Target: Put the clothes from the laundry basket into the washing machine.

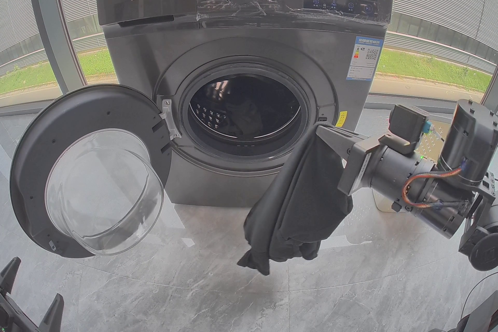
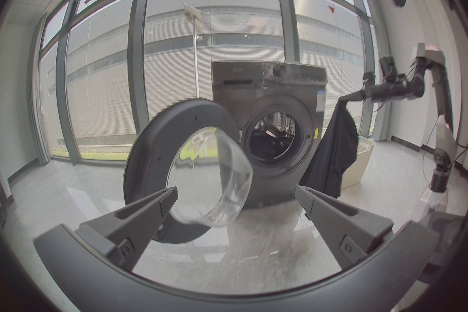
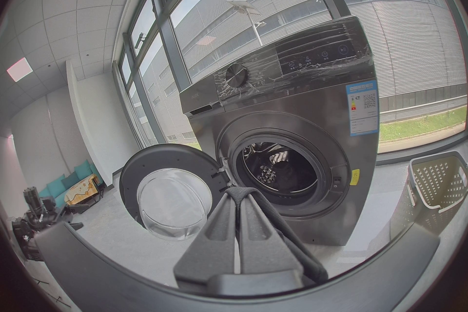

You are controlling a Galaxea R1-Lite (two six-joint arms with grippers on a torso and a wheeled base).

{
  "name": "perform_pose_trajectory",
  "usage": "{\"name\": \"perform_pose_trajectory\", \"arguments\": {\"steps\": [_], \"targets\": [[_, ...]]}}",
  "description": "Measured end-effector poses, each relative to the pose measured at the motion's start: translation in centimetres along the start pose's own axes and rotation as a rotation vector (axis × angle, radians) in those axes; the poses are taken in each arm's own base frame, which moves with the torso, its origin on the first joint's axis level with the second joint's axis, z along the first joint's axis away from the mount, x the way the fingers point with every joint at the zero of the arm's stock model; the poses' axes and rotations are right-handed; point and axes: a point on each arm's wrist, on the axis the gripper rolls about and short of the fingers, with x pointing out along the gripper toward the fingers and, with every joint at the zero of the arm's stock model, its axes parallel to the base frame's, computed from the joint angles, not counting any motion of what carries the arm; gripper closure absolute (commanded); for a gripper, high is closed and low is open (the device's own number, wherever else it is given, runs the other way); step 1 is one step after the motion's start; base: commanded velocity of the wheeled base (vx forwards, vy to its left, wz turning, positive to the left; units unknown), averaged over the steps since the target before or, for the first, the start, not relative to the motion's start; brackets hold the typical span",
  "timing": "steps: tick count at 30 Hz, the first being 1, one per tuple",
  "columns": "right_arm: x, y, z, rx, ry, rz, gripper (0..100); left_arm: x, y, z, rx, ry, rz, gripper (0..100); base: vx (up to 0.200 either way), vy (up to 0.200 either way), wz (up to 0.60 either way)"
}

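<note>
Grey marble floor [image 1: 155, 291], washing machine [image 1: 244, 37] door [image 1: 88, 167] swung wide. Right end effector [image 1: 322, 132] clamped tight on dark garment [image 1: 301, 203], which hangs below it, just before drum's [image 1: 244, 110] lower right rim. Right arm [image 1: 415, 177] extended level toward machine. Left end effector [image 2: 236, 196] spread wide, empty, low.

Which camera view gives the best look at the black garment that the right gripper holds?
The head view: the black garment hangs whole from the right gripper, before the washing machine. The left wrist view shows it whole but far off. In the right wrist view, a pinched fold of it shows between the fingers.
</note>
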Motion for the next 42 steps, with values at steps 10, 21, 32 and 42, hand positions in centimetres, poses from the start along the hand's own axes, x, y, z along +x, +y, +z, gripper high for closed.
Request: {"name": "perform_pose_trajectory", "arguments": {"steps": [10,21,32,42], "targets": [[2.5,0.8,0.2,0.052,-0.029,0.023,100,3.9,0.3,3.0,-0.041,0.136,-0.318,0,0.0,0.0,0.0],[5.8,1.7,0.5,0.077,-0.061,0.053,100,11.6,0.6,3.5,-0.06,0.228,-0.506,0,0.0,0.0,0.0],[9.1,2.2,-0.1,0.084,-0.076,0.055,100,17.9,-1.6,1.4,-0.07,0.303,-0.673,0,0.0,0.0,0.0],[10.2,2.3,-0.9,0.083,-0.069,0.048,100,22.0,-3.7,-0.8,-0.075,0.353,-0.752,0,0.0,0.0,0.0]]}}
